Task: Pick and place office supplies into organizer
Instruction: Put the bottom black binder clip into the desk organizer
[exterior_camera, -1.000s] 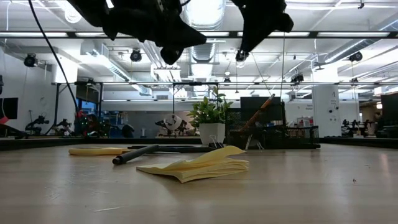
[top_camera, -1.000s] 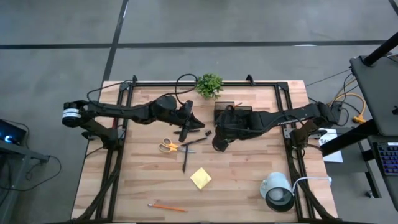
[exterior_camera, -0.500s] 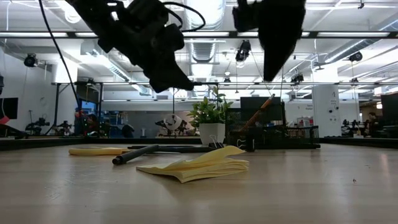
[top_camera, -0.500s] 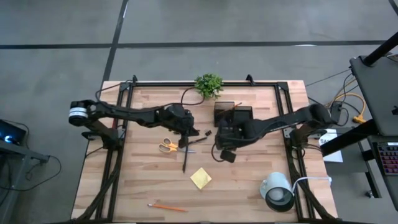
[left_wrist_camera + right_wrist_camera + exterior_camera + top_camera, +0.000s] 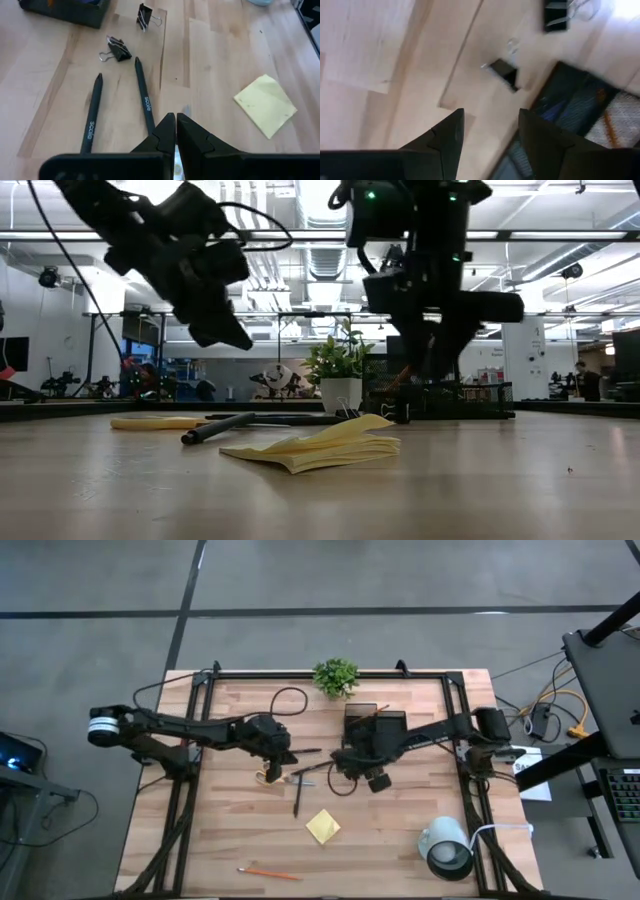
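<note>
Organizer [image 5: 374, 726] sits at the far middle of the tabletop [image 5: 400, 840], black mesh, with an orange pencil leaning out of it; most supplies lie loose in front of it, so your work is far from done.

Starting at the left, your left tool [image 5: 277, 756] hangs over the yellow-handled scissors [image 5: 268, 777], its fingers [image 5: 167, 131] pressed together and holding nothing. From its wrist view you see 2 dark pens [image 5: 143, 100] lying side by side and 2 binder clips [image 5: 116, 49] beyond them, near the organizer's corner. I judge you must part those fingers before any pick there.

In the middle, the yellow sticky-note pad [image 5: 322, 826] lies alone toward the near edge, and an orange pencil [image 5: 268, 871] lies nearer still, well apart from everything.

To the right, your right tool [image 5: 352, 762] hovers just in front of the organizer with its fingers [image 5: 447, 135] spread apart and empty, pointed down at a small dark clip [image 5: 504, 74] on the wood. That pose suits a straight descent onto the clip.

At the far right a white cup [image 5: 447, 844] rests near the corner.
</note>
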Motion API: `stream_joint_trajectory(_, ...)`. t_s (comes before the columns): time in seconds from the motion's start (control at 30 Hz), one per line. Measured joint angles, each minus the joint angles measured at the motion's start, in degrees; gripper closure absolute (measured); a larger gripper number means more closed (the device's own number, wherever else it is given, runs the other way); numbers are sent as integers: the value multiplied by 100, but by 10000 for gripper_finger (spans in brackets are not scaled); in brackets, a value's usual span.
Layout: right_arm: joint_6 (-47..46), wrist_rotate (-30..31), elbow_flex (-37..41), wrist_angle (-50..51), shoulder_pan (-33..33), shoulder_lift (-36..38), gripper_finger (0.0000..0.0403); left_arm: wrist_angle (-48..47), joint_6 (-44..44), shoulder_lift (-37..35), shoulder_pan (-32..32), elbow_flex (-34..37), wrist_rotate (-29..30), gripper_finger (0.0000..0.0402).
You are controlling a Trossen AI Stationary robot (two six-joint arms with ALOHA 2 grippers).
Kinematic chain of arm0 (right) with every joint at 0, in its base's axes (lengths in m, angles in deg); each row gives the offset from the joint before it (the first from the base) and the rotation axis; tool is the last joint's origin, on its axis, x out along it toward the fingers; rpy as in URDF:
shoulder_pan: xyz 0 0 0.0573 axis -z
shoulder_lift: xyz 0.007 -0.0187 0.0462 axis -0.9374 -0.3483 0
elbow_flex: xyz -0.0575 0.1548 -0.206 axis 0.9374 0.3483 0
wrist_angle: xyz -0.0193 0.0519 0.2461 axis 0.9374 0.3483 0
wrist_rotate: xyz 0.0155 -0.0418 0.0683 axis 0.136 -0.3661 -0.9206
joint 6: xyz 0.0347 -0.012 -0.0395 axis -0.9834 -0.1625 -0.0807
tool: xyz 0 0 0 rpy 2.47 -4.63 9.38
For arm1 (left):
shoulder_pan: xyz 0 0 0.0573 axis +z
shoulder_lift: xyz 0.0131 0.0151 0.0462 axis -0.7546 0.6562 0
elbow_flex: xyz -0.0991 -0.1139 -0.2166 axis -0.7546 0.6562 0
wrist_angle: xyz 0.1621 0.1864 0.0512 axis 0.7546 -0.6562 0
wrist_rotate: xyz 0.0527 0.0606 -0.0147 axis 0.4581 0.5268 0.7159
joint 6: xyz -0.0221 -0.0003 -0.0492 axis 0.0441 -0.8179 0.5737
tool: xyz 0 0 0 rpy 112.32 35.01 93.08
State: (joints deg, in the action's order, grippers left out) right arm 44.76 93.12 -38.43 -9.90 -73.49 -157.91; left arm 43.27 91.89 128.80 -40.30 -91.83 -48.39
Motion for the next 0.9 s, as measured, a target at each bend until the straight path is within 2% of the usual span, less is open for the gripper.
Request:
stream_joint_trajectory(0.1, 449, -220, -164, -15, 269, 5, 228, 64, 146, -290, 0, 233, 4, 401)
stream_joint_trajectory(0.2, 514, -705, -247, -68, 523, -4, 221, 80, 308, -531, 4, 385, 9, 401)
stream_joint_trajectory(0.37, 749, -925, -237, -299, 696, -65, 211, 169, 465, -757, 4, 428, 28, 401)
stream_joint_trajectory(0.5, 924, -1370, -220, -312, 777, -144, 214, 174, 585, -844, 7, 434, 50, 401)
stream_joint_trajectory(0.73, 1107, -1403, -220, -439, 764, -638, 234, 148, 937, -868, 9, 436, 65, 401)
stream_joint_trajectory(0.9, 1197, -1028, -247, -436, 768, -876, 248, 145, 1197, -885, 4, 436, 68, 401)
